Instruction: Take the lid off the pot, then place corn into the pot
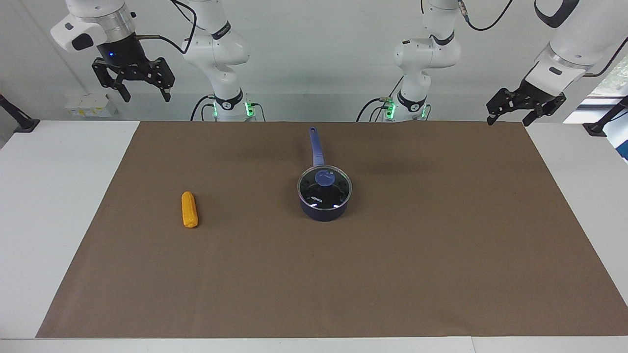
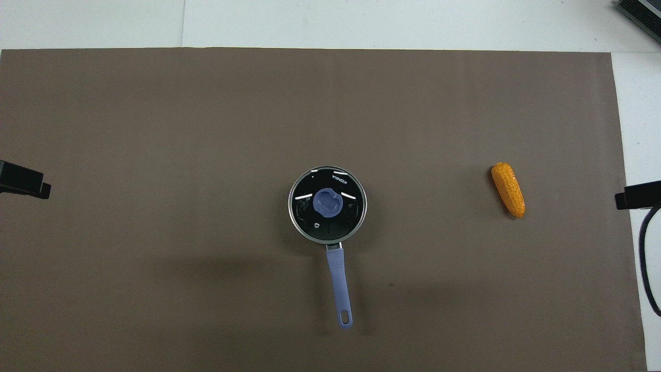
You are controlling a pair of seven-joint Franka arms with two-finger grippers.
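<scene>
Both grippers, left gripper (image 1: 511, 113) and right gripper (image 1: 142, 87), hang open and raised at the table's ends; clear glass lid (image 1: 324, 185) sits on the navy-blue saucepan pot (image 1: 324, 212), yellow-orange corn cob (image 1: 189, 209) well apart toward the right arm's end; risk: small blue knob (image 1: 324, 177) slipping, dragging pot

The lid (image 1: 324, 185) is glossy clear glass with a thin metal rim and a smooth blue plastic-looking knob. The corn (image 1: 189, 209) looks bumpy and plastic — the brown mat (image 1: 343, 274) matt, paper-like — the table (image 1: 54, 206) smooth white.
</scene>
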